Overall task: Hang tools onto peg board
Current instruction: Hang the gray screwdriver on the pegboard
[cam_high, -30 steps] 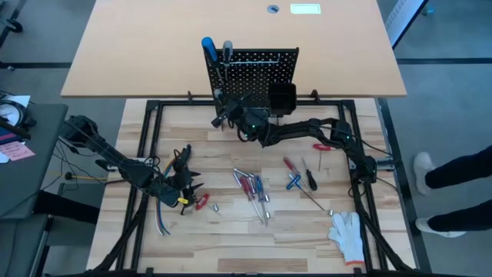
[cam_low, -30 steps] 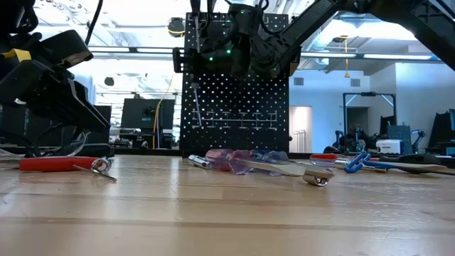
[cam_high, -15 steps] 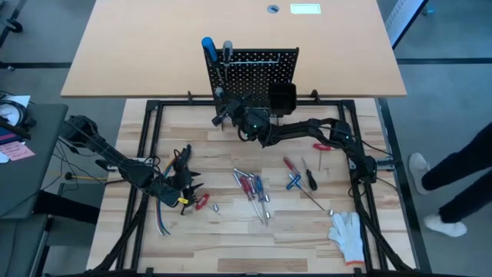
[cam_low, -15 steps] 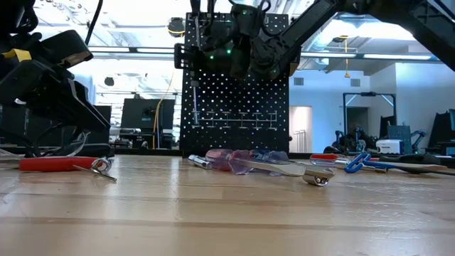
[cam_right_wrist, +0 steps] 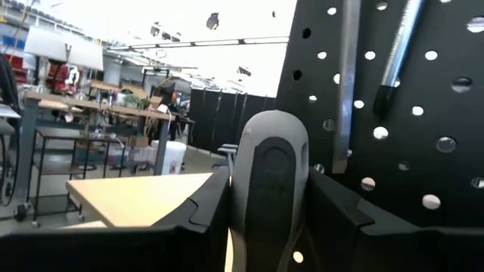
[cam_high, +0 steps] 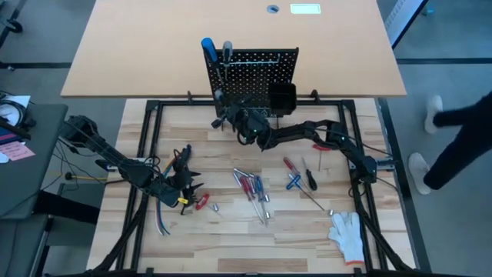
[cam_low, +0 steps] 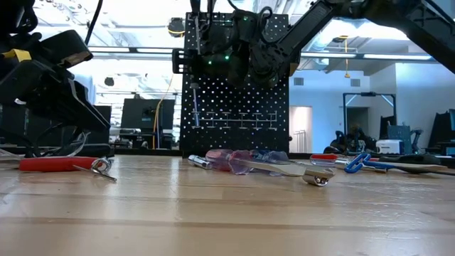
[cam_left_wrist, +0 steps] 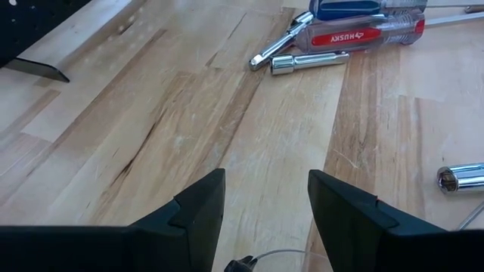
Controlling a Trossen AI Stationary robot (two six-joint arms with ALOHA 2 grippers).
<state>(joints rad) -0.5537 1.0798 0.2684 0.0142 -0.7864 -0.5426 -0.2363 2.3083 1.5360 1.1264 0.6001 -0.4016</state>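
— Peg board (cam_high: 254, 73) upright at table's far edge; loose tools (cam_high: 251, 187) strewn mid-table. Right gripper (cam_right_wrist: 269, 198) up against board's left side, clamped on grey-handled screwdriver (cam_right_wrist: 270, 177).

— Keep shaft plumb, lower slowly into holder, loosen only once seated. Holder itself probably hidden behind arm.

— Left gripper (cam_left_wrist: 265, 204)?

— Low over wood at left, fingers apart, nothing between. Parked.
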